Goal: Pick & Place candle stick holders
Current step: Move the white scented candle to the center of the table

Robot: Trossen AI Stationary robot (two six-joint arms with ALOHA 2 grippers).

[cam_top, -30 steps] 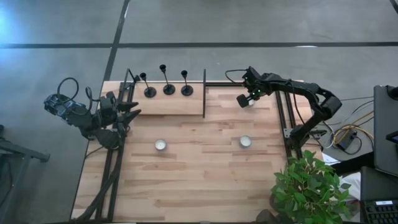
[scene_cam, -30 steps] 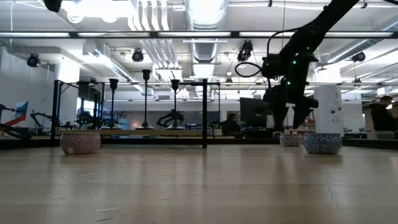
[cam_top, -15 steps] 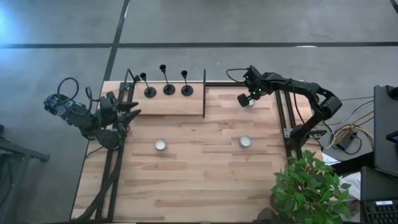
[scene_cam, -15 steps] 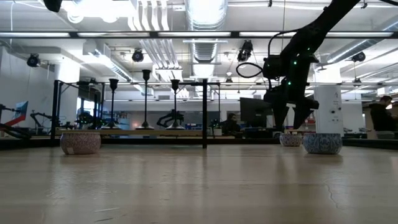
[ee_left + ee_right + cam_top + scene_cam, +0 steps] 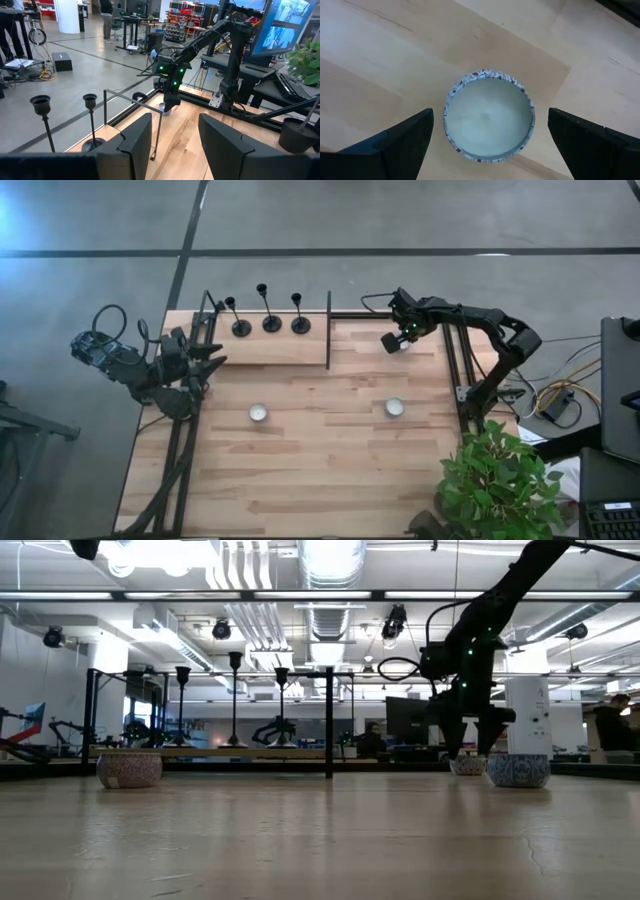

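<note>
On the desk (image 5: 330, 460), two round candle tins are sitting in the middle band, one (image 5: 258, 413) toward the left edge and one (image 5: 394, 408) toward the right edge, well apart from each other. At the left edge the left gripper (image 5: 205, 365) is resting beside the frame, its fingers (image 5: 131, 142) spread apart and holding nothing. Farther back, near the right rear corner, the right gripper (image 5: 392, 341) is hovering straight over a third tin (image 5: 489, 114), its fingers (image 5: 400, 137) spread wide on either side of the tin's patterned rim and not touching it. At the left rear corner the three candle stick holders (image 5: 271, 323) are standing upright in a row along the far edge, just left of a thin dark divider bar (image 5: 328, 330).
</note>
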